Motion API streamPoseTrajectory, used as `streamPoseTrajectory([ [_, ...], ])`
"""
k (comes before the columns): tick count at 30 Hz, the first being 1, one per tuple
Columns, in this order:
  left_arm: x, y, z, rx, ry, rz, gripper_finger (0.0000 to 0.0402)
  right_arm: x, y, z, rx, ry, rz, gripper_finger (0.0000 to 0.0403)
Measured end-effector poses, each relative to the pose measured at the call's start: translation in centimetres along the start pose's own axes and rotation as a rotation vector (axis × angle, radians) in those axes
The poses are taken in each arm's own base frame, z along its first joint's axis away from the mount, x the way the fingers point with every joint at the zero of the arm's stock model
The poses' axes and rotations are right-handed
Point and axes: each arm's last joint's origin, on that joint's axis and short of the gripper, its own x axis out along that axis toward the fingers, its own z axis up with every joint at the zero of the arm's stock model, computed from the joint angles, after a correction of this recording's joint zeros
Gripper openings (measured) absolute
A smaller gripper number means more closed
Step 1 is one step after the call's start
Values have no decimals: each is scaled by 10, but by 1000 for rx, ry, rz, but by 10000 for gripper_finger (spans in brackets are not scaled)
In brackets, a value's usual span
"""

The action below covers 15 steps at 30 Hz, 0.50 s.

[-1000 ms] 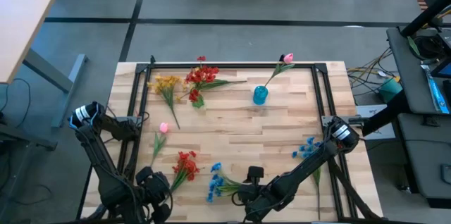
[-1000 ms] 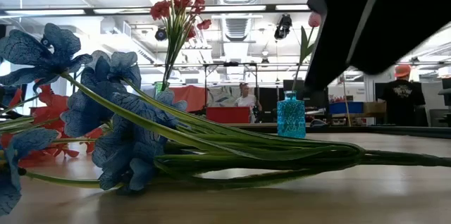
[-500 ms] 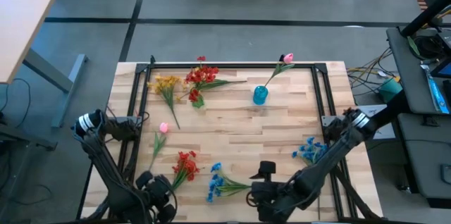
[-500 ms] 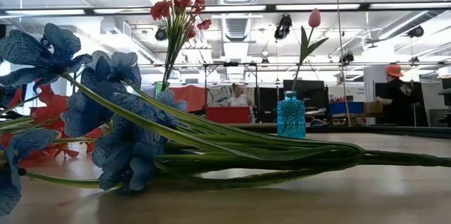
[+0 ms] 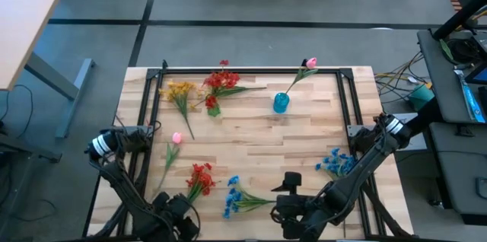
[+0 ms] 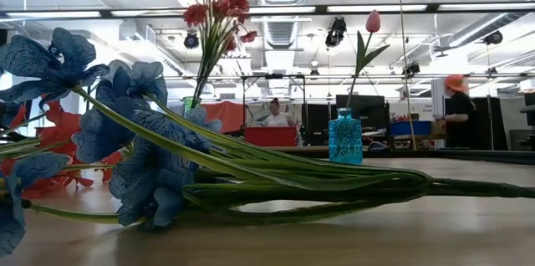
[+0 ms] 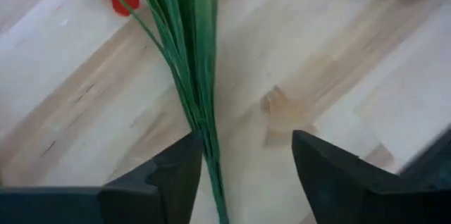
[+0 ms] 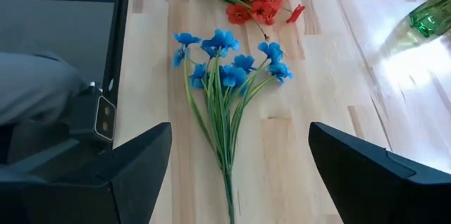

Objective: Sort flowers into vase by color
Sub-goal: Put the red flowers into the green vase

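Left gripper (image 7: 243, 175) jaws now parted astride red spray (image 5: 200, 177); right gripper (image 8: 239, 182) released near table (image 5: 251, 132) edge.

left pincer (image 7: 243, 168) now open (red spray (image 7: 180, 76) not yet gripped)

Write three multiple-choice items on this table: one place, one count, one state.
1. The upright pink tulip stands in: A the blue vase; B a basket; C a gripper.
2. Blue sprays lying on the table: A one; B two; C four.
3. The left gripper is: A shut on a yellow spray; B open around a red spray's stem; C shut on the vase.

A: its stem rises from the vase. B: one lies near each gripper. B: the fingers stand apart with the stem between.
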Motion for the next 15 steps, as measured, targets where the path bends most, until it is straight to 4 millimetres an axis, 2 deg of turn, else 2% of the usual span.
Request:
streamPoseTrajectory([
  [8, 29, -1, 5, 7, 7, 136, 252, 1, 0, -1, 0, 2, 0, 327],
  [15, 34, -3, 6, 22, 5, 145, 247, 2, 0, -1, 2, -1, 2, 327],
])
